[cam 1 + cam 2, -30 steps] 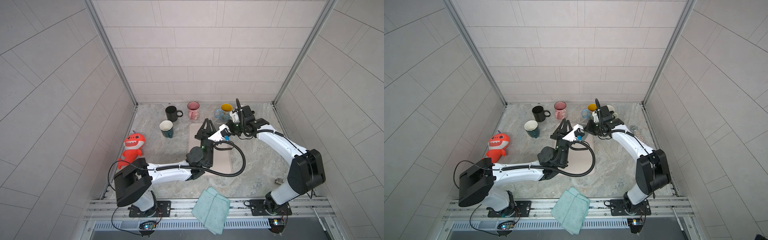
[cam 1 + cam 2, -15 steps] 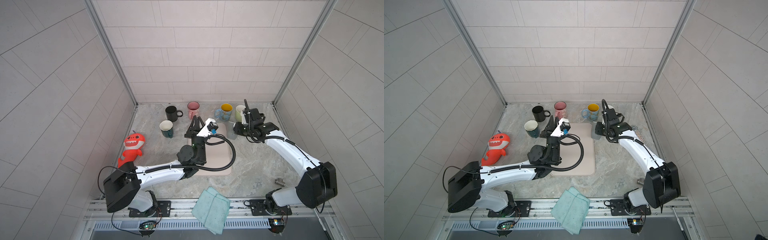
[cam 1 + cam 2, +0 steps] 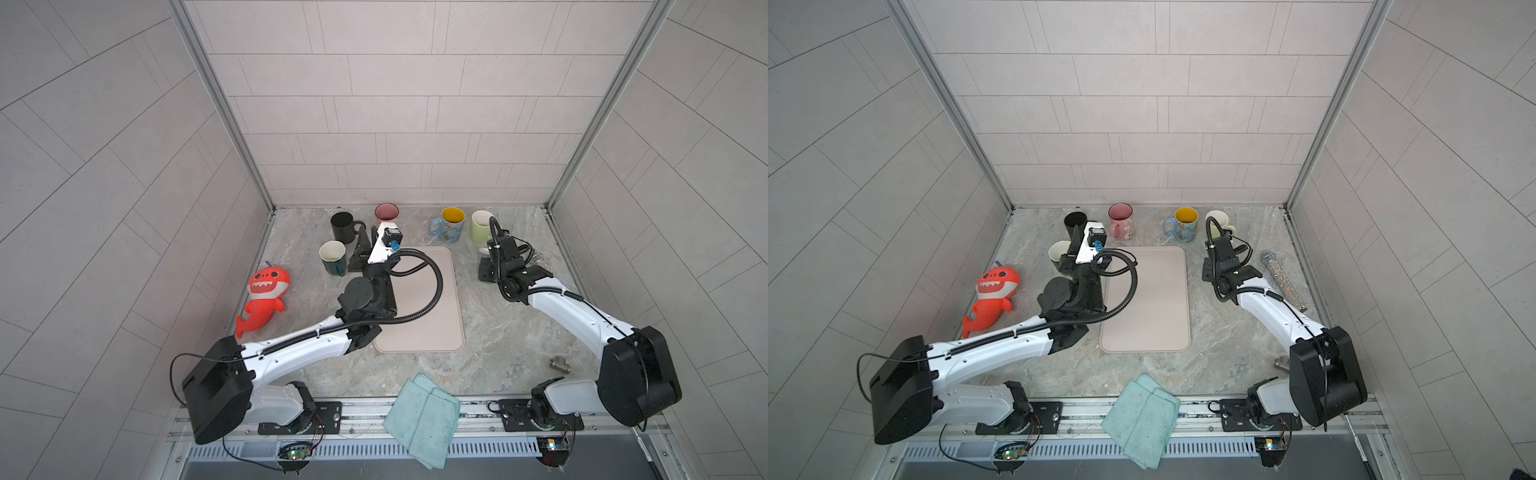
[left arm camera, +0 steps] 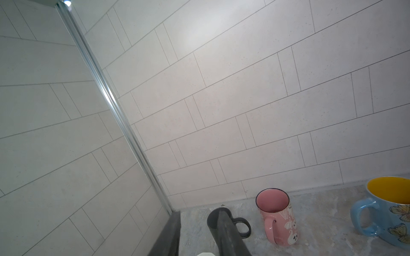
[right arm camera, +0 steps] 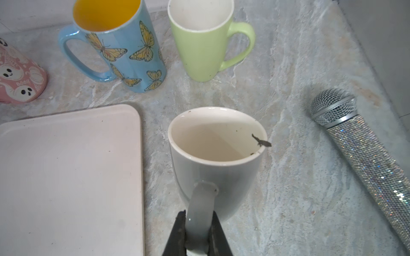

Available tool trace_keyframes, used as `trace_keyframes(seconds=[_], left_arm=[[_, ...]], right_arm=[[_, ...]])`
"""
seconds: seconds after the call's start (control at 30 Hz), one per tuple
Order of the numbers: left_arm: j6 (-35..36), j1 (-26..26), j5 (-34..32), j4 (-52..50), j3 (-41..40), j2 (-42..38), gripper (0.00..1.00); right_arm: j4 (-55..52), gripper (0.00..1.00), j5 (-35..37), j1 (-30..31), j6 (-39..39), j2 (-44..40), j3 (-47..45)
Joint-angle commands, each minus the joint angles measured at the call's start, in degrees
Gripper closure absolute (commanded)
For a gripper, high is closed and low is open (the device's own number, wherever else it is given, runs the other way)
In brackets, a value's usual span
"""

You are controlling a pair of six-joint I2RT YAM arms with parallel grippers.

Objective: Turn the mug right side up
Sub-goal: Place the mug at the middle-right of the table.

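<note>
Marble (image 5: 288, 66), R-wrist only, gripper (image 5: 198, 213) pinches mug (image 5: 215, 164)

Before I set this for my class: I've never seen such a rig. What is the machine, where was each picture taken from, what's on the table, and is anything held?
The machine is a robot: a left arm and a right arm, each ending in two-fingered jaws. Two pictures look down on the whole table; the other two come from a camera on each wrist. On it lie a beige tray, a red shark plush, a glitter microphone, a teal cloth and a metal fitting. Also standing upright: a black mug, pink ghost mug, blue butterfly mug, light green mug and dark green mug. The right jaws are shut on the handle of a grey mug, mouth up. The left jaws stand apart, holding nothing.
</note>
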Motion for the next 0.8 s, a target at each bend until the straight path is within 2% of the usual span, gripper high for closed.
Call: trace_keyframes(seconds=[0.0,0.07,0.17,0.43,0.77], left_arm=[[-17.64,3.23,1.61,-18.49,2.22,-5.32,0.68],[-23.93,5.65,3.73,-26.94,3.33,-7.49,0.68],[-27.57,7.78,5.30,-32.43,4.36,-8.39,0.68],[-33.88,9.66,7.34,-40.02,6.11,-7.60,0.68],[-38.85,11.85,10.49,-44.14,6.77,-7.47,0.68]], right_arm=[[11.72,1.00,6.88,0.34,-4.22,-3.42,-1.95],[16.35,1.00,7.83,0.90,-6.34,-3.78,-4.56],[22.85,1.00,9.38,1.76,-8.58,-4.14,-8.22],[31.74,1.00,8.47,2.63,-7.99,-2.15,-13.78],[44.13,1.00,6.45,3.11,-8.68,-0.52,-21.64]])
